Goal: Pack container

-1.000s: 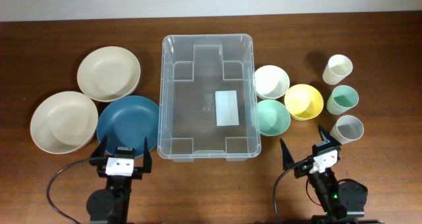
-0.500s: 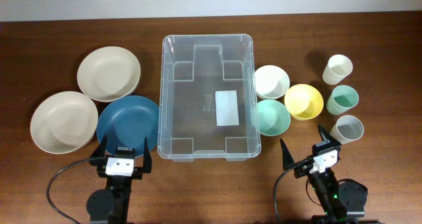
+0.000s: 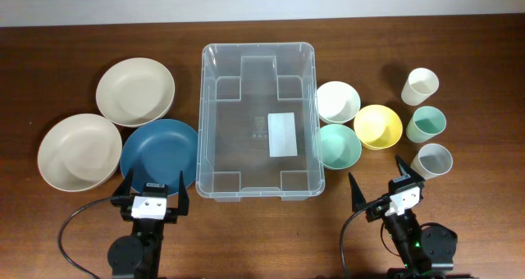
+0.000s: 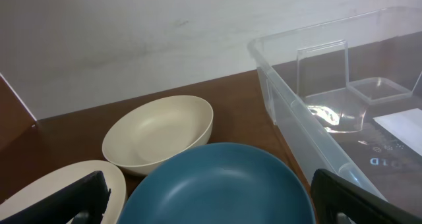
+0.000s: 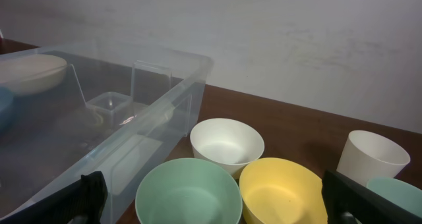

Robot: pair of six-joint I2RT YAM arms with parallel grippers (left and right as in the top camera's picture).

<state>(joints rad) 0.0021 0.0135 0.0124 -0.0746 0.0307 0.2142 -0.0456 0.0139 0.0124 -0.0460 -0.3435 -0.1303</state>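
The clear plastic container (image 3: 257,121) stands empty at the table's middle, a white label on its base; it also shows in the left wrist view (image 4: 343,118) and the right wrist view (image 5: 99,125). Left of it lie a blue plate (image 3: 159,153) (image 4: 217,188) and two cream plates (image 3: 135,90) (image 3: 79,151). Right of it are a white bowl (image 3: 337,101) (image 5: 227,142), a green bowl (image 3: 339,145) (image 5: 188,192) and a yellow bowl (image 3: 377,125) (image 5: 290,191). My left gripper (image 3: 152,185) is open and empty in front of the blue plate. My right gripper (image 3: 381,181) is open and empty in front of the bowls.
Three cups stand at the far right: a white one (image 3: 420,86) (image 5: 374,157), a green one (image 3: 427,124) and a grey-white one (image 3: 433,160). A pale wall rises behind the table's far edge.
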